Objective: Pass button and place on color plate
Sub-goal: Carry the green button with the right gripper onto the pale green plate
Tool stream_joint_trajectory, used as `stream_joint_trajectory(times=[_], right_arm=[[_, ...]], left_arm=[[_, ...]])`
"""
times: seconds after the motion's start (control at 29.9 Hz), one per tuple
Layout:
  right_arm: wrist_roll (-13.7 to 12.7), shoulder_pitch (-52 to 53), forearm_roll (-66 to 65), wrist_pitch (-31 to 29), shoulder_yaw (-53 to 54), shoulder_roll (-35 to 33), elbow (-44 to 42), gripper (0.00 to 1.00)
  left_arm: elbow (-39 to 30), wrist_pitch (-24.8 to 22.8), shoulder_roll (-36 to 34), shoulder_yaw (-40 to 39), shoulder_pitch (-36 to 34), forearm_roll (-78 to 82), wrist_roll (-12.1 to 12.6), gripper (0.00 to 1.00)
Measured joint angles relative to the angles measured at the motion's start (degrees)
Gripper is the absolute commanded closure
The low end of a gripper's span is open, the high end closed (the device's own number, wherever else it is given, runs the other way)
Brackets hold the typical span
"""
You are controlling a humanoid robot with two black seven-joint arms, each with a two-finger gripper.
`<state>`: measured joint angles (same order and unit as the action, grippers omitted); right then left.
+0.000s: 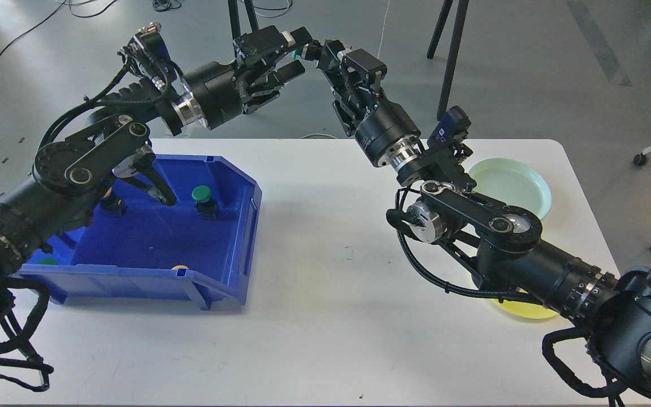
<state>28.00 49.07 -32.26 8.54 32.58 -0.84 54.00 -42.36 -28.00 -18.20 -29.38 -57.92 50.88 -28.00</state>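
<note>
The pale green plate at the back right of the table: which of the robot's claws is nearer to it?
Right. The right claw is raised beyond the table's far edge, up and left of the pale green plate. The left claw meets it there, slightly farther left.

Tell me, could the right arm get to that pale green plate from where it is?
Probably yes. The pale green plate lies bare beside the right arm's elbow, nothing on it, though the right gripper is raised far off, meeting the left gripper.
</note>
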Motion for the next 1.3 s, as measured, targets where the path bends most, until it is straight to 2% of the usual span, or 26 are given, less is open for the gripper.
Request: stream_joint_trajectory(times=[0.4, 0.54, 0.64, 0.74, 0.84, 0.97, 1.14, 1.24, 1.3], right_arm=[[0.0, -12.75, 0.26, 0.18, 7.47, -18.54, 5.91, 0.81], [0.0, -17.06, 0.27, 2.06, 7.89, -24.26, 4.4, 0.81], [0.0, -18.45, 0.03, 5.02, 6.34, -26.11, 0.59, 0.81], [-0.32, -18.23, -0.15, 8.02, 2.81, -26.4, -4.93, 0.81], [-2.49, -16.88, -0.18, 10.75, -1.65, -25.81, -10.91, 0.81], [-5.83, -14.17, -0.15, 12.32, -7.44, -21.72, -19.07, 0.8], [-7.69, -12.25, -0.02, 12.12, -10.83, -16.48, -28.7, 0.79], [-8.32, -11.36, 0.01, 11.74, -12.07, -13.29, -33.09, 0.75], [-8.44, -10.8, 0.15, 11.72, -12.61, -11.77, -35.1, 0.67]], left_arm=[[0.41, 0.01, 0.05, 0.01, 0.0, -0.06, -0.01, 0.23], [0.47, 0.01, 0.05, 0.02, 0.0, -0.08, -0.01, 0.23], [0.51, 0.0, 0.05, 0.02, 0.0, -0.3, -0.01, 0.23], [0.56, 0.0, 0.0, 0.02, 0.0, -0.83, -0.01, 0.23], [0.77, 0.0, 0.0, 0.02, 0.0, -1.02, -0.01, 0.22], [0.89, 0.0, 0.0, 0.02, 0.0, -1.12, 0.0, 0.22], [0.93, 0.0, 0.0, 0.03, 0.0, -1.14, 0.0, 0.22], [0.91, 0.0, 0.0, 0.03, 0.0, -1.14, 0.0, 0.22], [0.91, 0.0, 0.0, 0.03, 0.0, -1.15, 0.0, 0.22]])
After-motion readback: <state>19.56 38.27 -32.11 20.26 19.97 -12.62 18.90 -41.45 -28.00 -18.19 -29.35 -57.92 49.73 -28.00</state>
